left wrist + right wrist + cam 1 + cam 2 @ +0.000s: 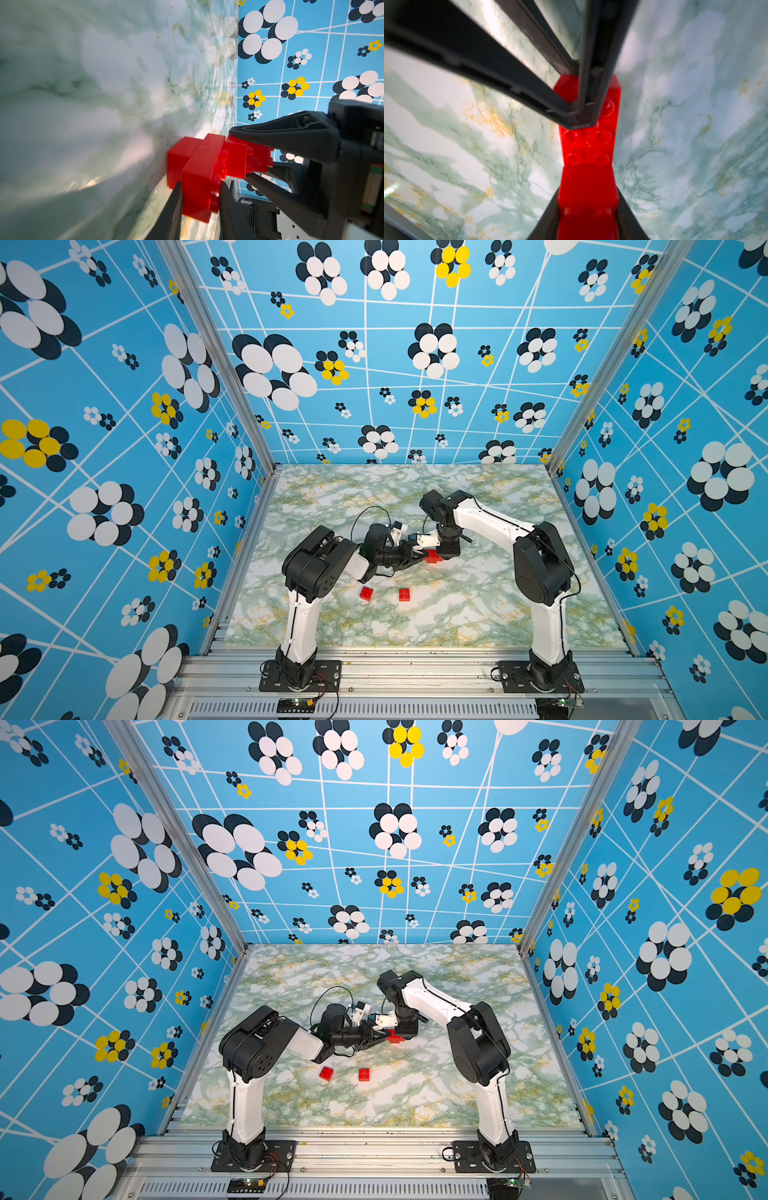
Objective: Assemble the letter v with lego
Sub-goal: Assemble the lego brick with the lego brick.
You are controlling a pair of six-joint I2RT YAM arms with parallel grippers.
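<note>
Mid-table, I'm clamping both grippers on the same part-built letter v [432,556]. My left gripper [200,187] is lying nearly flat, reaching in from my left side, and it's pinching one end brick of the stepped stack across its sides. My right gripper [587,191] is coming down from above and squeezing the brick at the opposite end. Neither side is letting go.

The stack is showing as a short red staircase. It's sitting against the marbled table [478,614] or just off it, can't tell which.

I'm guessing I'm seating a joint, so the press axis is running along the line between the two grippers.

One loose brick [366,593] and a second loose brick [404,594] are lying toward the front edge, well apart from the stack. My left arm is nearer to both. The second one's long side is running roughly front to back, and the first is lying skewed. I'm expecting the next pick to be falling to the right gripper, with the left one holding the stack.
</note>
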